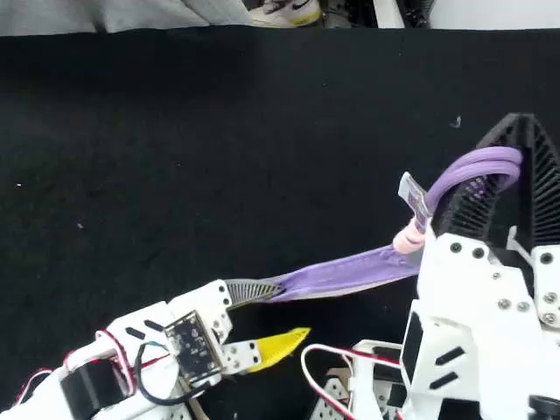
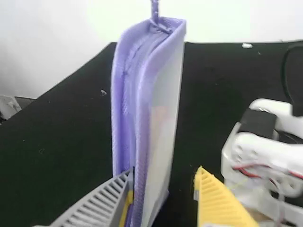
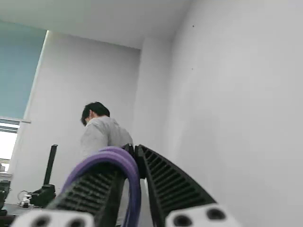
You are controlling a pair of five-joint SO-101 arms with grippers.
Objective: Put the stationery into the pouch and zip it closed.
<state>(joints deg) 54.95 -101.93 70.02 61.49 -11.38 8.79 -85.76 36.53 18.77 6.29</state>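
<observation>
Pouch count: You have one purple pouch (image 1: 341, 276) in frame.
Pouch position: It sits over the right half of the table (image 1: 175, 131), close to the near edge, spanning between your two arms.
Long axis: It runs roughly along the near edge, one end towards the middle of that edge, the other towards the right edge and a little farther back.
Attitude: It stands on edge, showing from above as a thin strip. I cannot tell whether it touches the table.
Hand count: Two.
Left hand (image 1: 293, 309): Spread. The grey finger (image 1: 254, 290) lies against the pouch's near-middle end; the yellow finger (image 1: 280, 346) stands apart from it.
Right hand (image 1: 522, 122): Black fingers pressed together, the purple strap at the pouch's other end looped around one of them.
Fittings: One pink piece (image 1: 407, 239) and one small tag (image 1: 413, 194) sit at that end.
Contents: Cannot be determined.
</observation>
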